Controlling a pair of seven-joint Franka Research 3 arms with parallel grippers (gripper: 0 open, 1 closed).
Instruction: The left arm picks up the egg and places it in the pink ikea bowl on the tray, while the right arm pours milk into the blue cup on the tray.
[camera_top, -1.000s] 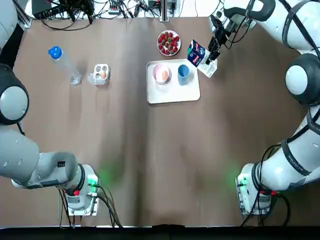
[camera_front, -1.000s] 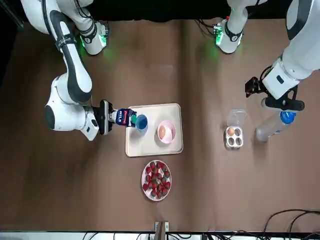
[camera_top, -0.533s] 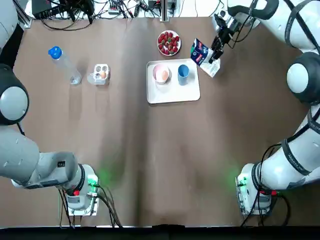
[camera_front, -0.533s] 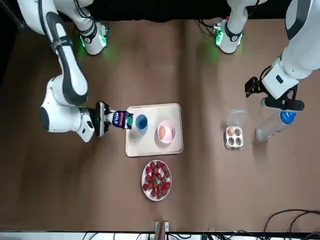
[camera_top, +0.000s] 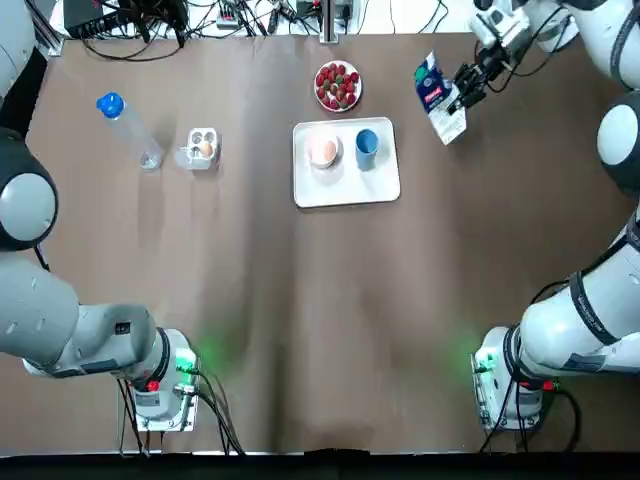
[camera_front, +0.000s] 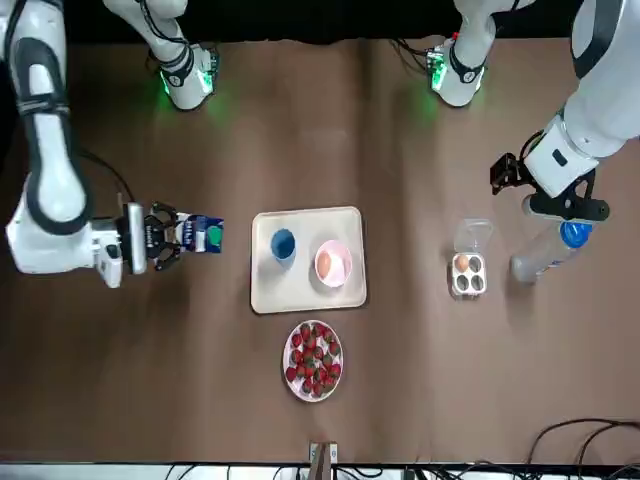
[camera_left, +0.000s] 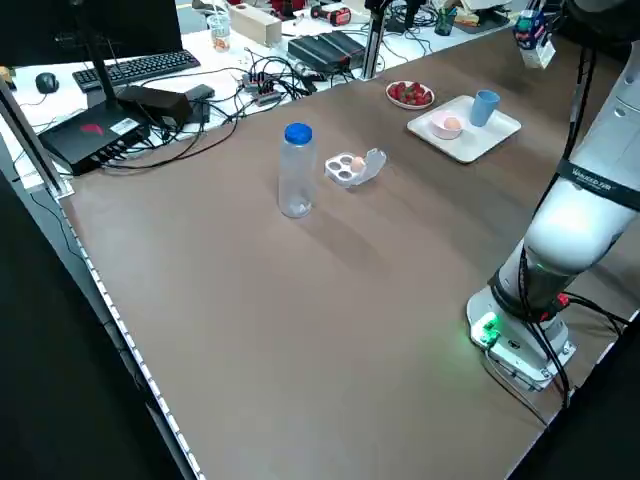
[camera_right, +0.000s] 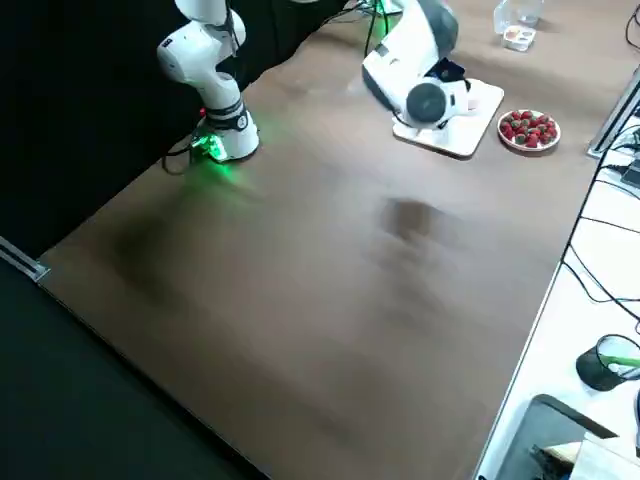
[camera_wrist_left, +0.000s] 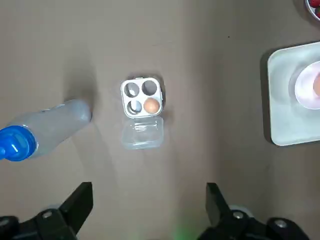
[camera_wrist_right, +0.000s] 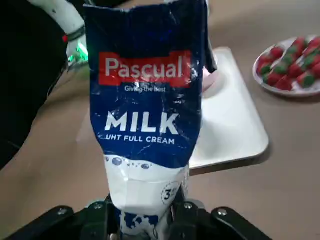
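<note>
The right gripper (camera_front: 172, 238) clamped the milk carton (camera_front: 203, 235) between its fingers, well apart from the blue cup (camera_top: 367, 145) on the tray (camera_top: 345, 186). The left gripper (camera_wrist_left: 148, 200) hung open-fingered, far from the egg (camera_top: 326, 151) in the pink bowl (camera_top: 311, 142).

Robotics lab. Brown table (camera_left: 300, 330) with robot arm bases (camera_left: 515, 335) mounted on it. Keyboard (camera_left: 135, 67), mouse (camera_left: 47, 81), tangled cables (camera_left: 265, 85) and electronics boxes (camera_left: 335, 47) alongside.
</note>
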